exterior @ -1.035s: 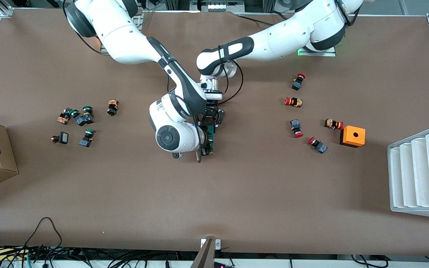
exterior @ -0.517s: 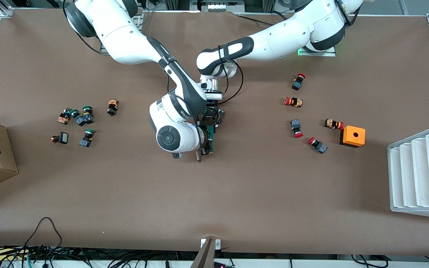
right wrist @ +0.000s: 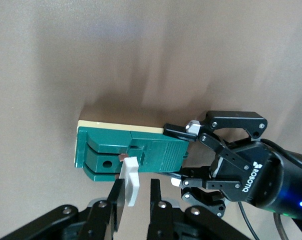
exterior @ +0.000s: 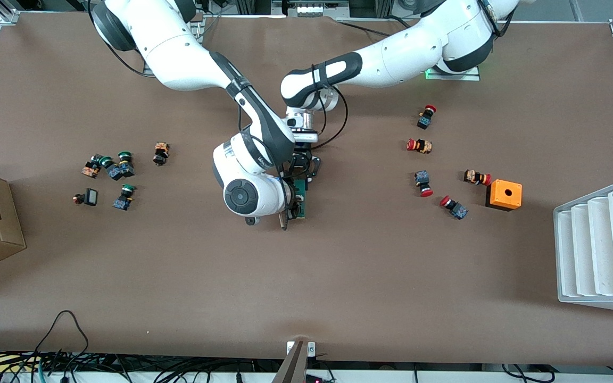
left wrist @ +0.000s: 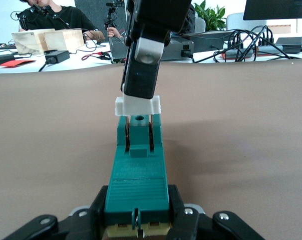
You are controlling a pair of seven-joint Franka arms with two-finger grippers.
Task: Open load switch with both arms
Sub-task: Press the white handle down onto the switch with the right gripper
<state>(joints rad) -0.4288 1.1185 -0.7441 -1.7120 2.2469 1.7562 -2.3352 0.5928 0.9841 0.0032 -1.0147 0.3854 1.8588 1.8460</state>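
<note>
I have the load switch (exterior: 300, 197) in the middle of the table (exterior: 338, 276), a narrow dark-green block lying flat on the brown surface, and both my hands are on it. My left hand (left wrist: 136, 220) is clamped on one end of the green body, a finger (right wrist: 191, 131) pressed against each long side, with the ribbed top facing up between them. My right hand (right wrist: 138, 192) is at the block's other end, its two fingers part open around the white end piece (left wrist: 137, 105). That piece stands upright at the slotted end of the block, just beside a small round hole in the green top. Toward the left arm's end of the table lie several red-capped push buttons (exterior: 420, 145) and an orange box (exterior: 504, 194) with a hole. Toward the right arm's end lies a cluster of green-capped buttons (exterior: 120, 165), well apart from the switch.
</note>
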